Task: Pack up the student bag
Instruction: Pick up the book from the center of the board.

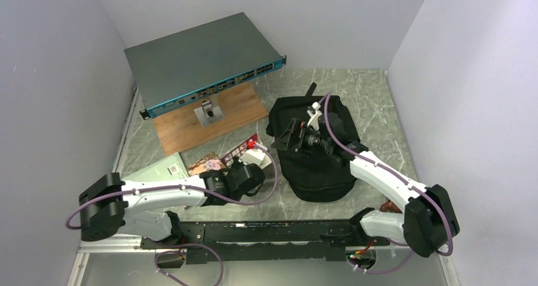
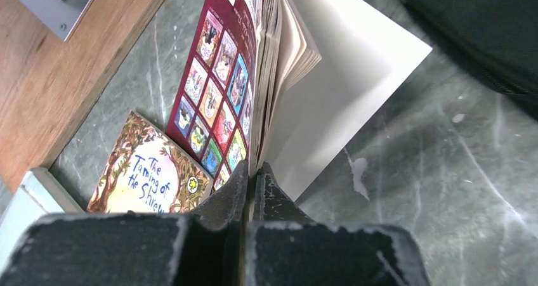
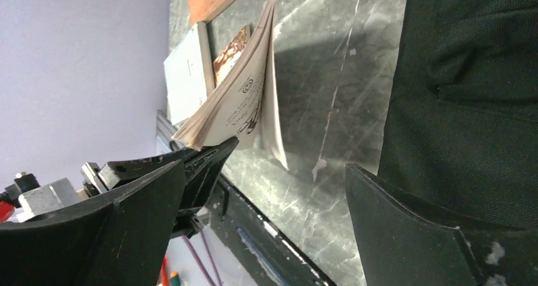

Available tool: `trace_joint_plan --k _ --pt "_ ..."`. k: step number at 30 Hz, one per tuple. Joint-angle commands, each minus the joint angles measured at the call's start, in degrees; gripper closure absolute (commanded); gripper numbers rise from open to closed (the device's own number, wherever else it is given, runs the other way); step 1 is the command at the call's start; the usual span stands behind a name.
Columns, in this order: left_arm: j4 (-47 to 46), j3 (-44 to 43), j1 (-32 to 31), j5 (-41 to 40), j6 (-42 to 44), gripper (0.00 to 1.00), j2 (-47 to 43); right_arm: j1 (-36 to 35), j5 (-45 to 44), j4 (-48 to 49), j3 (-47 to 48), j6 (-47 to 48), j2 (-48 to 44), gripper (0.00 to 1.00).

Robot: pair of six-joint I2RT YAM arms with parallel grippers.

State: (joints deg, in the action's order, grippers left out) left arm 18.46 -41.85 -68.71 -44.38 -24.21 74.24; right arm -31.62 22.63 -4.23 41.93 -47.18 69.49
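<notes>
One black backpack (image 1: 314, 153), right of centre. One grey switch box (image 1: 203, 61), upper left. One wooden board (image 1: 209, 118). Three books: maroon book (image 1: 240, 150), brown book (image 1: 206, 164), pale book (image 1: 158, 169). Two robot arms (image 1: 165, 194).

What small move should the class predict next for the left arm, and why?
Probably swing the left gripper rightward toward the student bag: it is shut on the paperback, held upright with pages fanning, and the open right gripper hovers over the bag.
</notes>
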Motion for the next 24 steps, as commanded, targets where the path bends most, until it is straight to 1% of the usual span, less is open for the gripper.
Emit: trace_joint_plan --k 1,4,8,11,14,18,19,21,22,24 --pt "-4.3 1.8 -0.1 4.3 3.5 1.0 -6.2 2.0 9.1 3.8 -2.2 -5.3 0.2 0.0" --pt "-10.8 5.4 -0.1 10.1 8.1 1.0 -11.2 2.0 11.3 7.0 -1.4 -9.8 2.6 0.0" --pt "-15.8 9.0 -0.1 14.4 11.7 1.0 -14.9 2.8 7.8 6.4 -0.9 -16.3 3.6 0.0" --pt "-17.8 10.2 -0.1 17.8 13.4 1.0 -15.2 2.7 7.3 6.5 -0.7 -18.1 5.7 0.0" --pt "-20.8 11.0 -0.1 21.6 14.4 1.0 -14.6 2.0 10.2 9.5 -1.9 -19.7 8.5 0.0" --pt "-23.1 10.9 -0.7 25.6 15.7 1.0 -13.0 -0.8 9.8 13.0 -5.2 -21.7 9.1 0.01" --pt "-23.5 10.6 -1.0 26.4 16.1 1.0 -12.6 -1.8 9.4 13.1 -5.7 -21.9 9.3 0.02" --pt "-23.5 9.9 -1.5 28.2 17.3 1.0 -11.6 -3.7 9.2 13.6 -7.0 -22.4 9.7 0.08" --pt "-23.1 9.4 -1.8 28.6 17.8 0.96 -11.0 -4.3 9.8 14.5 -7.9 -22.8 9.9 0.11" --pt "-22.5 8.9 -2.0 29.2 17.6 0.81 -10.7 -4.4 11.6 15.0 -9.4 -23.0 9.6 0.18"
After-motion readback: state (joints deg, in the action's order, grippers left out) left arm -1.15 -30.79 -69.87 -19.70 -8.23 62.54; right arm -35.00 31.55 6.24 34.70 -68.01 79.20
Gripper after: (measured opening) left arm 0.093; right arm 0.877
